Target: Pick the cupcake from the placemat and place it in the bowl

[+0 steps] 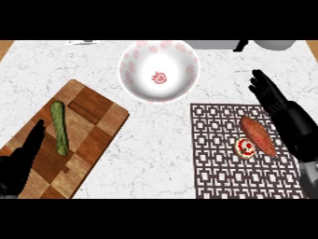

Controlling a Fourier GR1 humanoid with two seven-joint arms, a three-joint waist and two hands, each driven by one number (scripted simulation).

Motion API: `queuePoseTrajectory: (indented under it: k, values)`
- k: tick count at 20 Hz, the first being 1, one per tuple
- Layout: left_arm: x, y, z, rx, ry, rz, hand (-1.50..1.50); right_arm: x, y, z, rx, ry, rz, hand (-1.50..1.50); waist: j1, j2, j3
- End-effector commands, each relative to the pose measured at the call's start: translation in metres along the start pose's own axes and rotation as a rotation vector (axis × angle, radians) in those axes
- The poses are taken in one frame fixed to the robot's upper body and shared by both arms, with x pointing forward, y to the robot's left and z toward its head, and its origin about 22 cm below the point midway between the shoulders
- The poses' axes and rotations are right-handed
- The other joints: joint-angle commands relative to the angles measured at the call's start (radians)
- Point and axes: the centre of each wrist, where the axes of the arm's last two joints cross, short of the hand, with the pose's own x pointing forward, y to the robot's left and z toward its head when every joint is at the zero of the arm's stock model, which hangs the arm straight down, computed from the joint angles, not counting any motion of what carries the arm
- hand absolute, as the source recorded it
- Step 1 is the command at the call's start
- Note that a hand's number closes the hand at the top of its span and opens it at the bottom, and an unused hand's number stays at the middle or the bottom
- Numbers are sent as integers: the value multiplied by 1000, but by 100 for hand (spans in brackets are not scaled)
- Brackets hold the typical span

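Nearest us, our left hand (20,161) rests with straight fingers over the wooden cutting board (96,116), where a cucumber (60,127) lies well clear of the job; our right hand (285,116) hangs spread wide and holding nothing above the right edge of the patterned placemat (216,168). The cupcake (245,147) sits on that placemat, touching or just beside a sweet potato (258,135) on its right; we judge it light, soft and easily crushed, its top likely to smear, so we would take it low by the sides. The sweet potato crowds the side nearest our right hand and may get nudged. Farther off, the white bowl (139,88) with pink marks waits beyond the placemat's far left corner, nothing between.
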Motion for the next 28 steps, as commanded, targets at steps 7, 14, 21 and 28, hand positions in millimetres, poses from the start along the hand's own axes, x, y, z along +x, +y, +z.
queuePoseTrajectory:
  k: [7, 14, 21, 28]
  values:
    - [92, 0, -44, 62, -350, 179, 0, 94, 62, 0, 708, -552, 236, -150, 1, -76, -14]
    - [128, 22, -48, 126, -395, 243, 0, 5, 41, 67, 688, -669, 5, -150, -43, -13, -7]
    - [116, 23, -45, 146, -392, 230, 0, 54, -38, 75, 648, -685, 406, -150, -56, -17, -10]
    - [129, 32, -50, 129, -395, 245, 0, 104, -91, 63, 706, -480, 767, -150, -39, -13, -11]
